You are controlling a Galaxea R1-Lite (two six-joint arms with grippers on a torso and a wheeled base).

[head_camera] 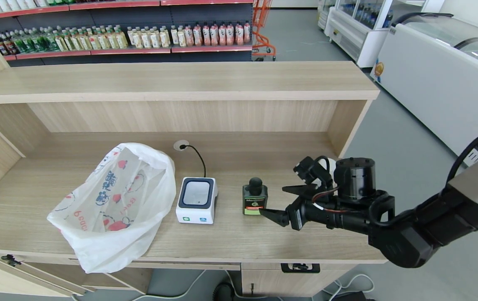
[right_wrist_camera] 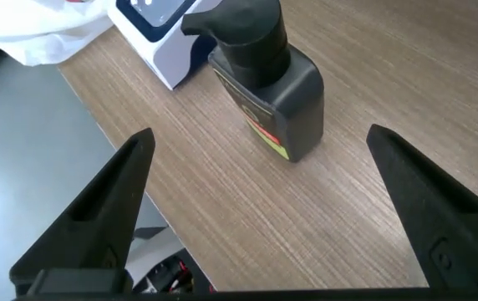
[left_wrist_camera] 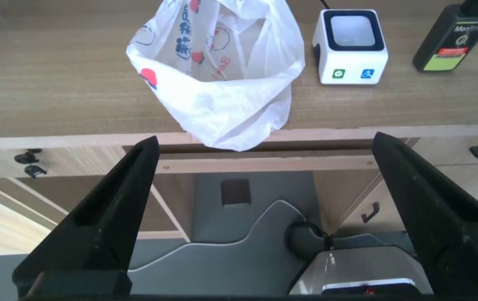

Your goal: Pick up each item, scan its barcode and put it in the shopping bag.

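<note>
We see left gripper [left_wrist_camera: 266,150] and right gripper [head_camera: 275,200] spread wide, the bottle [head_camera: 255,196] at the scanner's [head_camera: 196,200] three o'clock, its cap cropped in the left wrist view.

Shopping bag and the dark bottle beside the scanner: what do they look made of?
The shopping bag looks like thin translucent white plastic film: it crumples and slumps. The bottle is probably rigid dark plastic, smooth with slight sheen, black pump cap, printed label; glass cannot be ruled out.
</note>
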